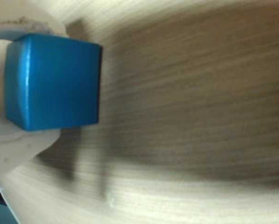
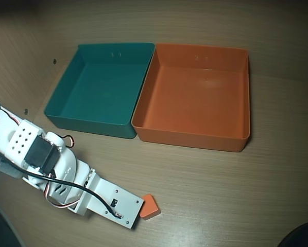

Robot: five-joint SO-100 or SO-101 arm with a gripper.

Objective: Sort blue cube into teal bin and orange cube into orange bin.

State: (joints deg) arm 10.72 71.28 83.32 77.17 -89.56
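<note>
The blue cube (image 1: 53, 81) fills the left of the wrist view, pinched between the two pale fingers of my gripper (image 1: 58, 83), which is shut on it. In the overhead view the gripper (image 2: 131, 213) sits low over the table near the front, and its body hides the blue cube. The orange cube (image 2: 150, 206) lies on the table right beside the gripper's tip. Behind them stand the teal bin (image 2: 87, 123) on the left and the orange bin (image 2: 190, 138) on the right, touching side by side, both with bare floors.
The white arm (image 2: 40, 159) with its servo and cables stretches in from the left edge of the overhead view. Wooden table (image 2: 236, 195) surrounds the bins. A dark object (image 2: 303, 236) sits at the bottom right corner.
</note>
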